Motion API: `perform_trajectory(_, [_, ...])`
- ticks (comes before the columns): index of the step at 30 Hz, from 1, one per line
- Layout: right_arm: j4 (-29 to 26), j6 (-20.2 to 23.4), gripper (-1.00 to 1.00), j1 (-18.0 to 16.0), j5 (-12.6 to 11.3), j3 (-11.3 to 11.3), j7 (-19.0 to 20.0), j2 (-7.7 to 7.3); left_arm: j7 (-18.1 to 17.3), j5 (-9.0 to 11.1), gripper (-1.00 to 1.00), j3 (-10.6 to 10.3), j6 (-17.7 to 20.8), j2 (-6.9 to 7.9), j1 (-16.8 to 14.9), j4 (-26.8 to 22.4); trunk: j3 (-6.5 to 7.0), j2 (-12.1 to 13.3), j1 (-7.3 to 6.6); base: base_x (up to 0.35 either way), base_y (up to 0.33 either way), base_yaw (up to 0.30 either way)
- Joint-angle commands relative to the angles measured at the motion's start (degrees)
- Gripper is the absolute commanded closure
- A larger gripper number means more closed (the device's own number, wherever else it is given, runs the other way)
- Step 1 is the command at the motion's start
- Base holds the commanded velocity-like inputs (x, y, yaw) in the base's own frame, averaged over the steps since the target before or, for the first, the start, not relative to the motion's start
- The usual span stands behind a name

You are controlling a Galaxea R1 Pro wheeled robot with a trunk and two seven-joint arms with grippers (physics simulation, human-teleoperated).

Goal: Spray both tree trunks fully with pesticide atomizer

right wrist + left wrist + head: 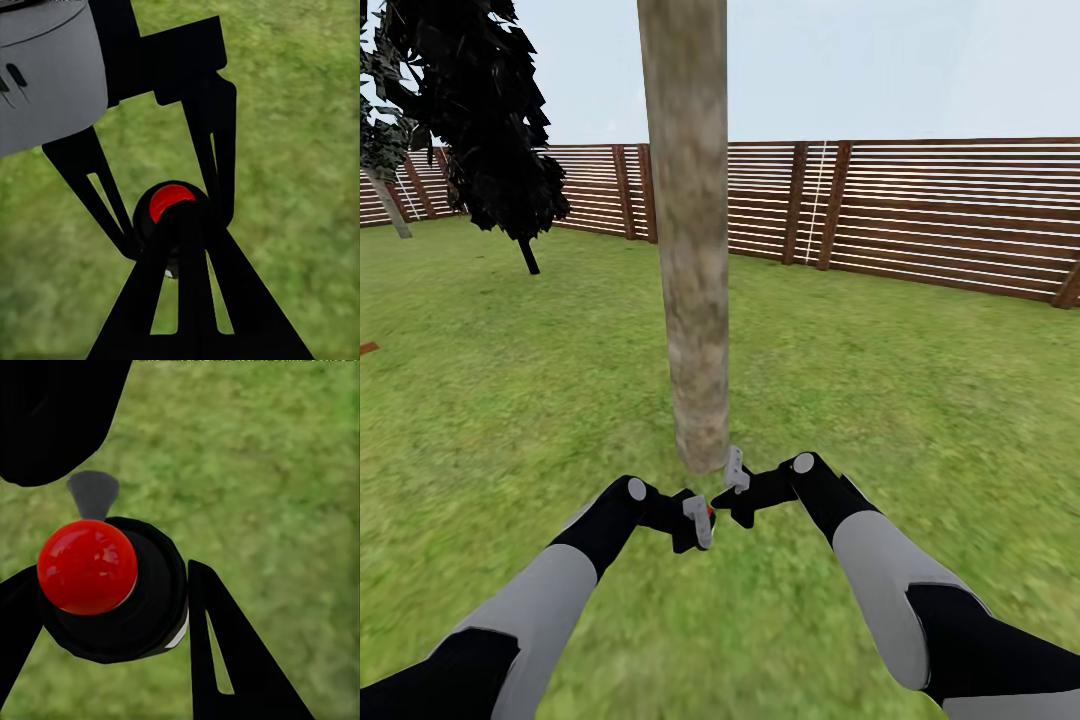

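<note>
A green lawn (920,400) spreads to a brown slatted fence (920,215) under pale sky; a thick mottled tree trunk (690,240) rises just ahead of the robot, and a dark leafy tree (480,110) stands further off to the left; both arms reach forward with their ends close together near the trunk's base; the left gripper (112,607) has its jaws closed around the small dark spray bottle (127,600) with its red top (88,566); the right gripper (184,247) sits right against that bottle, and whether its jaws are parted or clamped I cannot tell.
</note>
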Motion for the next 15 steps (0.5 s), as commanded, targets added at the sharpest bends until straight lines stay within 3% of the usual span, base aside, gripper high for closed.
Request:
perform_trajectory(1, [0.0, -0.04, 1.0, -0.02, -0.04, 0.0, 0.0, 0.0, 0.03, 0.02, 1.0, 0.03, -0.03, -0.01, 0.0, 0.0, 0.0, 0.0, 0.0, 0.0, 0.0, 0.0])
perform_trajectory(5, [0.0, -0.07, 1.0, -0.02, 0.0, 0.0, 0.0, 0.0, 0.03, 0.18, 1.0, 0.06, -0.04, -0.08, 0.0, 0.0, 0.0, 0.0, 0.0, 0.0, 0.0, 0.0])
perform_trajectory(9, [0.03, -0.09, 1.0, -0.02, 0.0, 0.0, 0.0, 0.0, 0.03, 3.05, 1.0, -0.08, -0.11, -0.03, 0.0, 0.06, 0.0, 0.0, 0.0, 0.0, 0.0, 0.0])
perform_trajectory(15, [0.01, -0.09, 1.0, 0.01, 0.0, 0.0, 0.0, 0.0, 0.03, 3.55, 1.0, -0.18, -0.13, -0.02, 0.0, 0.08, 0.0, 0.0, 0.0, 0.0, 0.0, 0.0])
